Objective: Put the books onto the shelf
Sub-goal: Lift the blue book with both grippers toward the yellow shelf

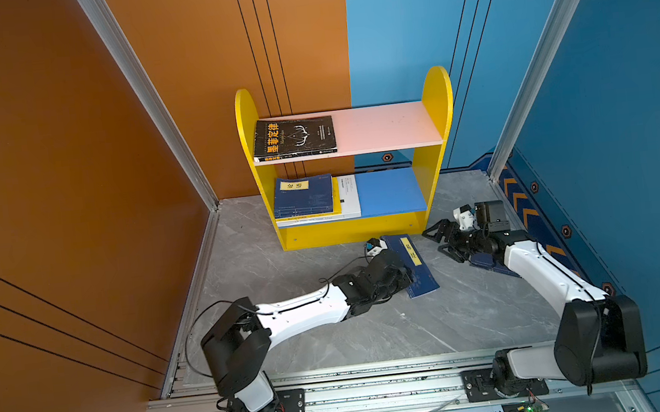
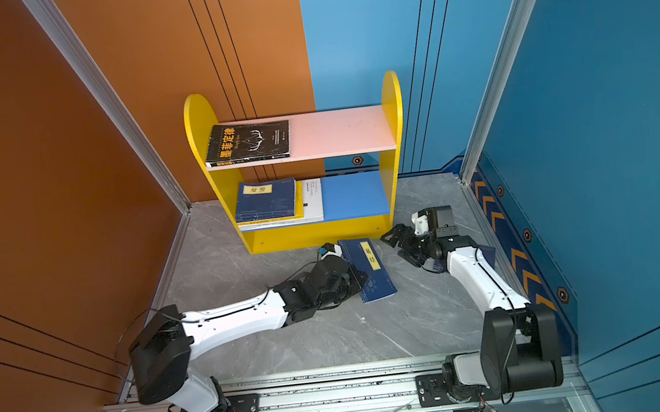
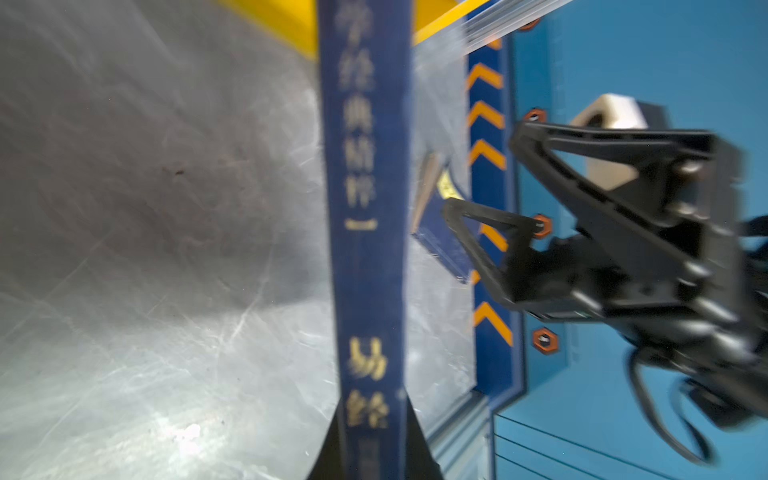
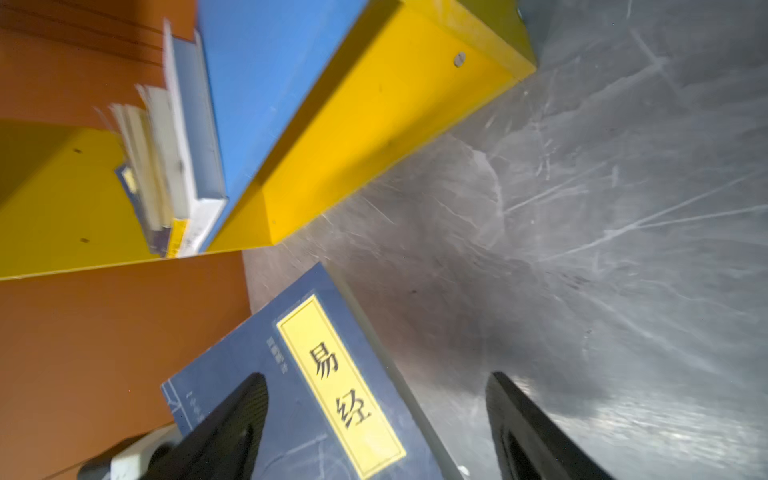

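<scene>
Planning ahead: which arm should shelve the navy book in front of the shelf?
Left: the left gripper is shut on the navy book by the shelf; the right gripper is open, empty.

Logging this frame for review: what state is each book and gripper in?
black book: flat on the pink upper board.
stacked books: flat on the blue lower board, navy on top.
held navy book: gripped at spine, off the shelf.
floor navy book: lying under the right arm.
left gripper: shut on held navy book.
right gripper: open, empty.
</scene>
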{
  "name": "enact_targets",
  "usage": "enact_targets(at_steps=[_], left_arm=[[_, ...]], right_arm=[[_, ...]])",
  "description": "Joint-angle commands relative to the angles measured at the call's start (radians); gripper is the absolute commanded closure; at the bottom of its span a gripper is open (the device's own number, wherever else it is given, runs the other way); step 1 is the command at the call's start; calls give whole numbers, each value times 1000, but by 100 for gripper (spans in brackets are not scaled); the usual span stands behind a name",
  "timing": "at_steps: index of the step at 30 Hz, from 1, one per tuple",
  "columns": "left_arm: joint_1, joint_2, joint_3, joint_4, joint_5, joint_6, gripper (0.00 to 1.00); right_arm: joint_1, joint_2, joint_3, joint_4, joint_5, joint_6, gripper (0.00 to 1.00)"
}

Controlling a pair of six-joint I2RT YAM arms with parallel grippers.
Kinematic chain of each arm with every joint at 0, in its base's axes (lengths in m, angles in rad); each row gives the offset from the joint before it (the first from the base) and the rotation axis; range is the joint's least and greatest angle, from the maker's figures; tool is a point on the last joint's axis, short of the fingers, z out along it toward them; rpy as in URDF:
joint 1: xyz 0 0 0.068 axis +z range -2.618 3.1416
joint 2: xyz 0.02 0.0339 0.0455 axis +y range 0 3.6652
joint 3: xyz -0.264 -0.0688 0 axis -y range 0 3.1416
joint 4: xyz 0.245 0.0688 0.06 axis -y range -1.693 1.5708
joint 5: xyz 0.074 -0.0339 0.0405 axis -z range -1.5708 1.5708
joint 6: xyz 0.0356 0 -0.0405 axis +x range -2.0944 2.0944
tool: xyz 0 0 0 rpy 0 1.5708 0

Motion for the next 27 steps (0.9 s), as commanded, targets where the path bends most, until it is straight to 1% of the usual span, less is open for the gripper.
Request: enact_targets(at_steps=[1, 4, 5, 6, 7, 10, 12, 16, 20, 22, 24, 27], left_arm=[[-2, -123, -27, 12, -59, 77, 97], [22, -226, -48, -14, -106, 88, 98], [31, -264, -48, -4, -118, 90, 98], [45, -300, -92, 17, -128, 92, 98], [58, -329, -104, 33, -136, 92, 98], [113, -411, -129, 55, -173, 76, 98], [163, -444, -135, 62, -178, 64, 98], [275, -459, -130, 113, -117, 33, 98], [387, -427, -107, 171, -38, -9, 98], [431, -408, -92, 174, -35, -36, 99], [465, -390, -83, 190, -54, -57, 99], [501, -364, -69, 210, -69, -79, 99]], right_arm=[[9, -40, 20, 42, -32, 105, 11], [22, -78, 30, 111, -41, 187, 8], [29, -89, 35, 140, -41, 219, 8], [37, -98, 42, 170, -41, 253, 8], [45, -102, 48, 195, -43, 283, 9], [76, -105, 66, 293, -38, 380, 11], [111, -101, 71, 368, -27, 440, 11], [180, -55, 77, 506, -7, 541, 12], [263, 8, 82, 623, 45, 644, 15], [297, 36, 76, 695, 76, 698, 16], [316, 71, 90, 769, 84, 744, 17], [339, 126, 130, 823, 88, 768, 18]])
